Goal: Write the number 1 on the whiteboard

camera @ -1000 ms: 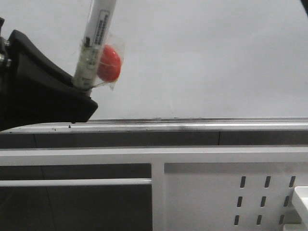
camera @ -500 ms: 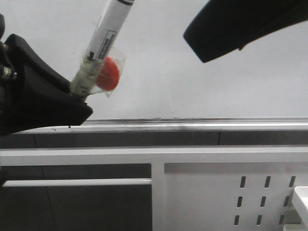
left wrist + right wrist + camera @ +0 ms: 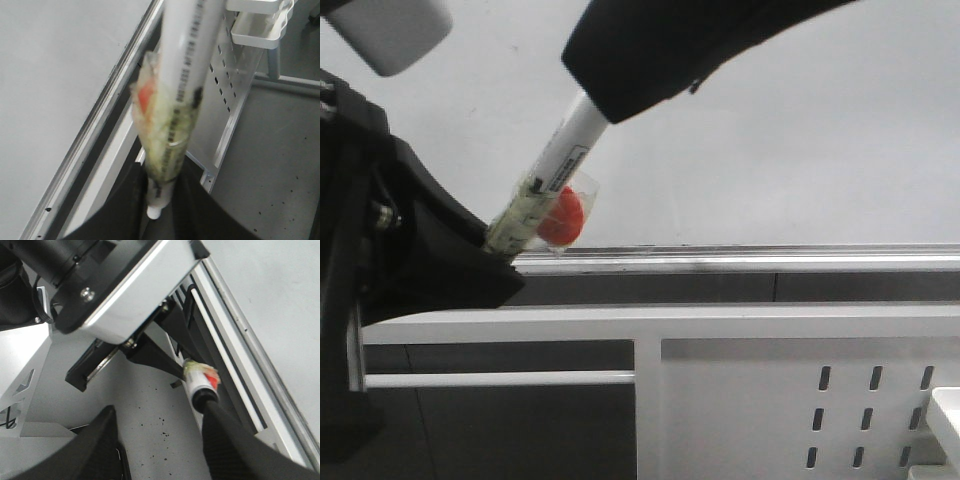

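The whiteboard [image 3: 800,130] fills the back, with its silver rail [image 3: 740,260] along the lower edge. No number 1 shows on it. My left gripper [image 3: 495,250] is shut on the lower end of a white marker [image 3: 570,150], which leans up to the right; a red piece [image 3: 563,215] is taped to it. The left wrist view shows the marker [image 3: 185,65] clamped between the black fingers [image 3: 125,210]. My right gripper [image 3: 157,407] is open. One finger [image 3: 650,60] covers the marker's top end, and the black cap [image 3: 202,397] touches that finger.
A white perforated metal frame [image 3: 800,400] runs below the rail, with a white tray [image 3: 948,410] at the far right. White trays [image 3: 260,25] hang on the frame. A speckled grey surface [image 3: 150,435] lies below. A light grey block [image 3: 390,35] is at the top left.
My right gripper came down from the upper right onto the marker's top end. My left gripper moved lower with the marker, which now leans more to the right.
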Robot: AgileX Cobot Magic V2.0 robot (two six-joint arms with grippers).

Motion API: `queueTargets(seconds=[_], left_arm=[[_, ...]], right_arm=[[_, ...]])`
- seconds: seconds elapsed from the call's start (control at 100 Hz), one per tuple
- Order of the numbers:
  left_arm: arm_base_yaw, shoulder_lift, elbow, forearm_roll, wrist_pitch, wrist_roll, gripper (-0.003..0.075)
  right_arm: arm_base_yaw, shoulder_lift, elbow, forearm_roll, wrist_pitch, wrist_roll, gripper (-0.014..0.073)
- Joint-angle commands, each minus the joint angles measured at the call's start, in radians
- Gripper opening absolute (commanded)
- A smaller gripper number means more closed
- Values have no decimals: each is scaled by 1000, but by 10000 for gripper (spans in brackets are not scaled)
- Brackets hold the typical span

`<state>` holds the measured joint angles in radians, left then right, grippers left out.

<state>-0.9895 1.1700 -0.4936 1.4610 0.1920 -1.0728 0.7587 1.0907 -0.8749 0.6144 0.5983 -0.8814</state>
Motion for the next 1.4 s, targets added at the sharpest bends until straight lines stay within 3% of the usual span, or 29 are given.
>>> queueTargets(seconds=[0.0, 0.49, 0.76, 1.39], left_arm=[[-10, -12, -38, -26, 12, -6, -20], [-10, -12, -40, -9, -30, -6, -20], [-10, -12, -42, 0, -30, -6, -20], [-10, -12, -56, 0, -34, -6, -20]], right_arm=[[3, 7, -36, 27, -81, -12, 347], [3, 65, -36, 27, -148, -34, 345], [3, 65, -36, 27, -144, -34, 188], [3, 65, -36, 32, -144, -34, 159]])
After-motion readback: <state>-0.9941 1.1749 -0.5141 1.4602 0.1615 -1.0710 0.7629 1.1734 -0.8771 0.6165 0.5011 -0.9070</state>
